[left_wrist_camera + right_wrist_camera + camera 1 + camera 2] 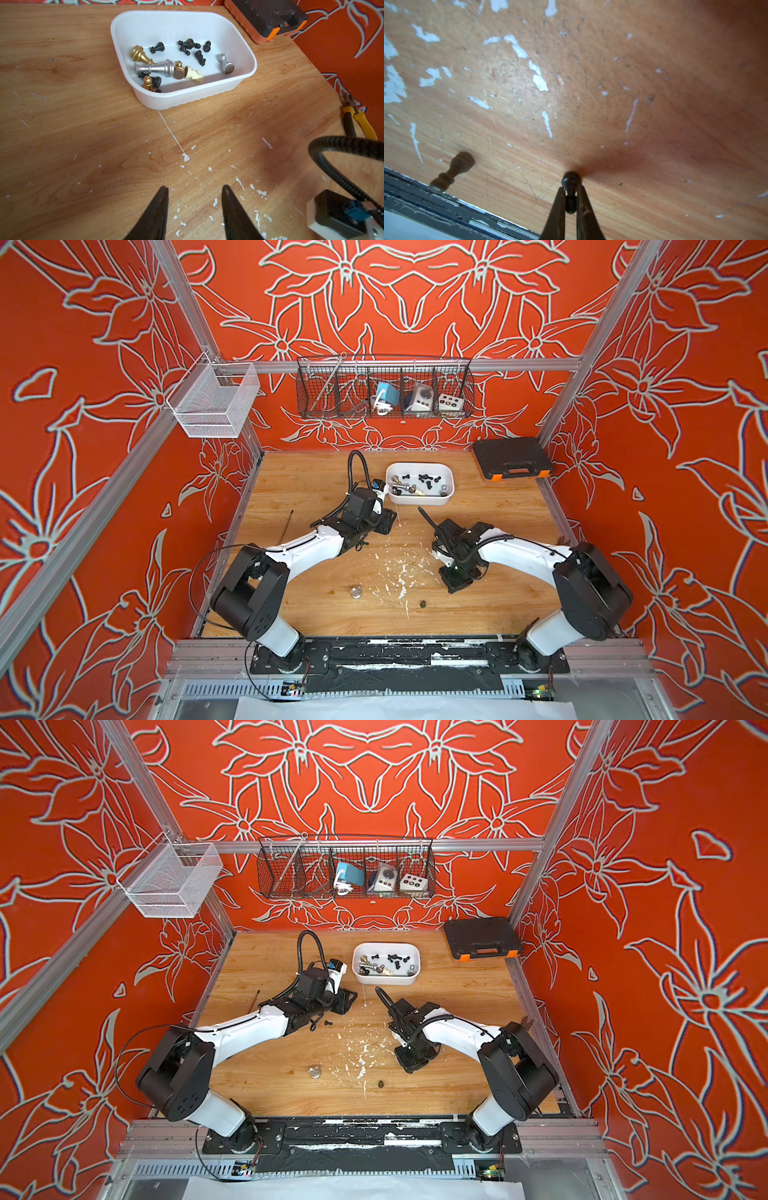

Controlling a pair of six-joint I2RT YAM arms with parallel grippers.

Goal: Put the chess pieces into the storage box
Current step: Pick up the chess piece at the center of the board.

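The pawn (pixel 570 193) is pinched at its narrow waist between the tips of my right jaws, base toward the desk (pixel 62 124). I cannot tell whether the base has cleared the wood. That grip is my main worry. The pawn is tiny, round and smooth, and only the thin tips hold it, so I judge a quick lift or swing could twist it loose and send it rolling.

The box (pixel 187 97) is well apart from the right jaws, across the desk, so the carry is long. It is also shallow, so a release from too high could bounce the pawn back out. About a dozen gold, silver, cream and black pieces already lie inside it.

More pieces wait on the desk. A gold piece (pixel 452 172) stands upright off to one side of the right jaws, near the desk's front edge, with a silver piece (pixel 355 591) beyond it. A black piece (pixel 328 1023) lies close by my left arm. A careless sweep could knock any of them.

My left jaws are spread partway and empty over bare desk, with the box ahead of them. If both arms head for the box together, they could clash.
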